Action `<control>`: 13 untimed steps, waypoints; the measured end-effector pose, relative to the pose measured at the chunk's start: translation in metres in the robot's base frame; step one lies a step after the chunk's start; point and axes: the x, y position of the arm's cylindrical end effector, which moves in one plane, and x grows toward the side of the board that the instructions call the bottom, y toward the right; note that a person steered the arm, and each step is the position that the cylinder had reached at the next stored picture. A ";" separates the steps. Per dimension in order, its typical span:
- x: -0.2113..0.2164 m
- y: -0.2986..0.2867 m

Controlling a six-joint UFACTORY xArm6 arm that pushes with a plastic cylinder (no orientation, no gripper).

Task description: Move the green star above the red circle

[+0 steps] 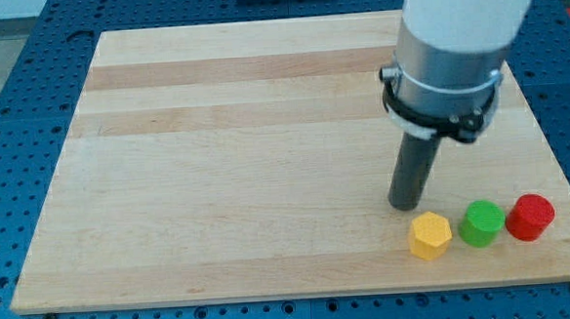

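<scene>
A green block [482,222], its shape hard to make out from this angle, sits near the view's bottom right on the wooden board [217,163]. A red round block [530,216] stands just to its right, almost touching it. A yellow hexagon block [431,236] lies just to the green block's left. My tip [404,205] rests on the board a little above and to the left of the yellow hexagon, apart from all three blocks.
The arm's wide grey and white body [446,63] hangs over the board's right side. The three blocks lie in a row close to the board's bottom edge and right corner. A blue perforated table [11,145] surrounds the board.
</scene>
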 end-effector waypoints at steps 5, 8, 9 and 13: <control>-0.198 0.207; -0.142 0.126; -0.122 0.113; -0.099 0.044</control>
